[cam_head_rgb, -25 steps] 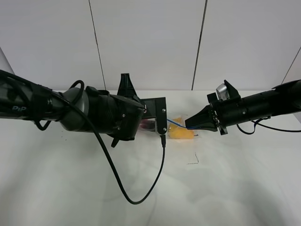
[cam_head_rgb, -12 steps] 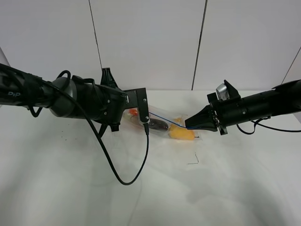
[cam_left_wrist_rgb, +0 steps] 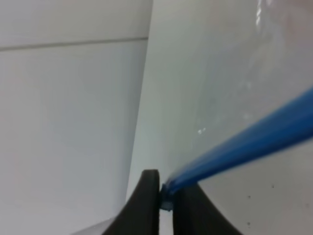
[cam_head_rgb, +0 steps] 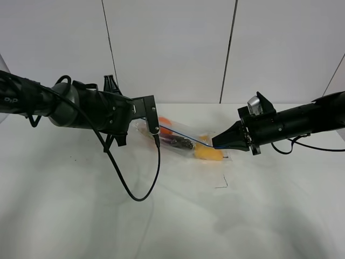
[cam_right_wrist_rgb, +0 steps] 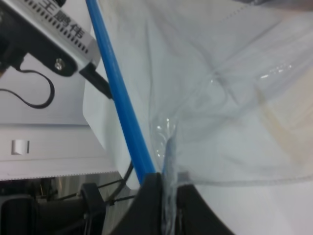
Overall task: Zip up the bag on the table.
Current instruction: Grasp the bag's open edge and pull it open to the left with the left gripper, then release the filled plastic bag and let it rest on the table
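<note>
Pinching bag (cam_head_rgb: 186, 143) zipper (cam_left_wrist_rgb: 254, 139) between left gripper (cam_left_wrist_rgb: 165, 190) tips; pinching its far end between right gripper (cam_right_wrist_rgb: 167, 182) tips.

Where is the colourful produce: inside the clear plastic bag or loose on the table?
Inside: the produce shows only through the clear crinkly plastic bag, none beside it.

The bag (cam_head_rgb: 186, 144) is a clear, crinkly plastic pouch spanning the gap between the left gripper (cam_left_wrist_rgb: 160, 195) and the right gripper (cam_head_rgb: 214, 144). Both pinch its thin blue zipper strip (cam_head_rgb: 186, 136), which runs taut from one to the other. Inside, an orange piece (cam_head_rgb: 165, 122) sits nearest the left gripper, a dark purple piece (cam_head_rgb: 181, 142) midway and a yellow piece (cam_head_rgb: 208, 154) just below the right gripper. The white matte table (cam_head_rgb: 242, 216) spreads beneath both.
</note>
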`<action>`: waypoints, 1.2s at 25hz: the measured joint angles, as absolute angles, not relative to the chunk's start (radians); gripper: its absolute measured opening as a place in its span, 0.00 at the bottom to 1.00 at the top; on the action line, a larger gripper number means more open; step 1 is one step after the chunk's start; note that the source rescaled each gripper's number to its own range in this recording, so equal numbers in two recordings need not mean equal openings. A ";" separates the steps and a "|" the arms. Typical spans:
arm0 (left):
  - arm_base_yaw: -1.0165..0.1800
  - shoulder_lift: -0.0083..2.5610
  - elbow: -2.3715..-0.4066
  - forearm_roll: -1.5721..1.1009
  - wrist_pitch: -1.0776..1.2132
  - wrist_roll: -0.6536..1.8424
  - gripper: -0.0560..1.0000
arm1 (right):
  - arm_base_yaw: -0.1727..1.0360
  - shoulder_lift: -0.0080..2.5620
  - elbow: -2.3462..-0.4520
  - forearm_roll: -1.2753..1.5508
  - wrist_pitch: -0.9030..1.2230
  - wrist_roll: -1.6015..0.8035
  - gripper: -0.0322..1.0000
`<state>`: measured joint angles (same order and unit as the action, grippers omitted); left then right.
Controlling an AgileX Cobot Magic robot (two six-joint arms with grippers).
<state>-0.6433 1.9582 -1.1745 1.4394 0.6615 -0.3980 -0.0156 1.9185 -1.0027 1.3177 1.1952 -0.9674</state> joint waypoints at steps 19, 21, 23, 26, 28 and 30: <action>-0.609 1.958 -1.174 1.439 0.676 -0.445 0.52 | -0.016 1.919 -1.003 1.295 1.204 -0.975 0.03; -0.609 1.958 -1.174 1.439 0.675 -0.483 0.71 | -0.016 1.919 -1.003 1.294 1.204 -0.975 0.03; -0.609 1.958 -1.174 1.434 0.680 -0.501 0.81 | -0.016 1.919 -1.003 1.294 1.204 -0.976 0.03; -0.609 1.958 -1.174 1.432 0.692 -0.510 0.85 | -0.016 1.919 -1.003 1.294 1.204 -0.978 0.03; -0.609 1.958 -1.174 1.422 0.695 -0.510 0.86 | -0.016 1.919 -1.003 1.294 1.204 -0.978 0.03; -0.609 1.958 -1.174 1.416 0.697 -0.506 0.86 | -0.016 1.919 -1.003 1.294 1.204 -0.979 0.03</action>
<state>-0.6085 1.9582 -1.1745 1.4162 0.6972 -0.5065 -0.0156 1.9185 -1.0027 1.2942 1.2038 -0.9788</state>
